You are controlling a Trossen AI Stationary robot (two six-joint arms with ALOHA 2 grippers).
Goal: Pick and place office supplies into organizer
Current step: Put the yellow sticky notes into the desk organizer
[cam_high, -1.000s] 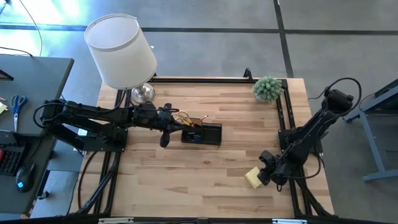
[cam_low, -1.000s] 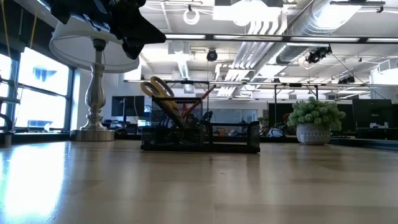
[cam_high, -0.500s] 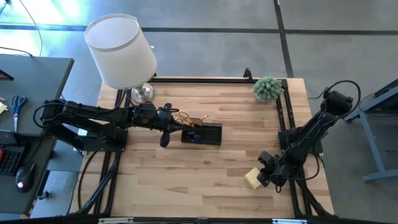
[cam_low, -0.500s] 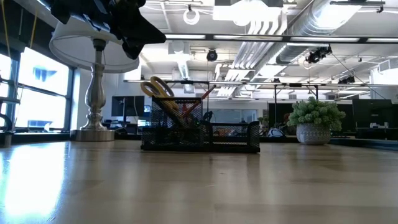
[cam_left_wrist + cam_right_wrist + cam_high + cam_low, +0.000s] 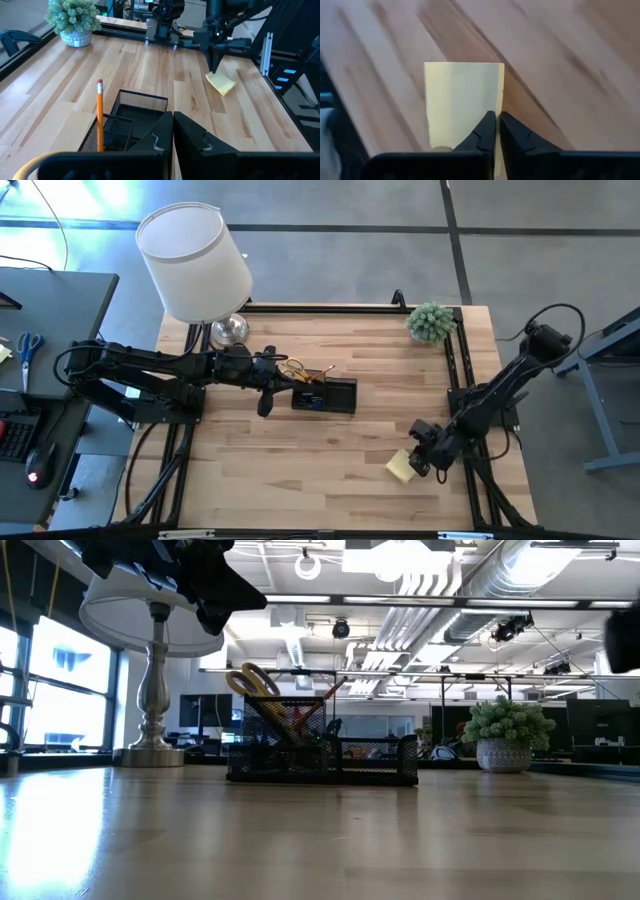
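Note:
The black mesh organizer stands mid-table and holds yellow-handled scissors and a pencil upright. My left gripper hangs shut above the organizer's left end, holding nothing. A yellow sticky-note pad is near the table's right front. My right gripper is shut on it, pointing down from above. My right gripper pinches the pad at one edge between its two shut fingers, near a corner. The fingers come from above, pointing down. The pad sits tilted below them. Whether it is clear of the table, and how many sheets are caught, I cannot tell.
A white-shaded lamp stands at the far left corner and a small potted plant at the far right. Black frame rails run along the table's sides. Bare wood lies between the pad and the organizer.
My right gripper has shut on the sticky-note pad and gone a little toward the table's left. The pad has shifted left with it and turned slightly.

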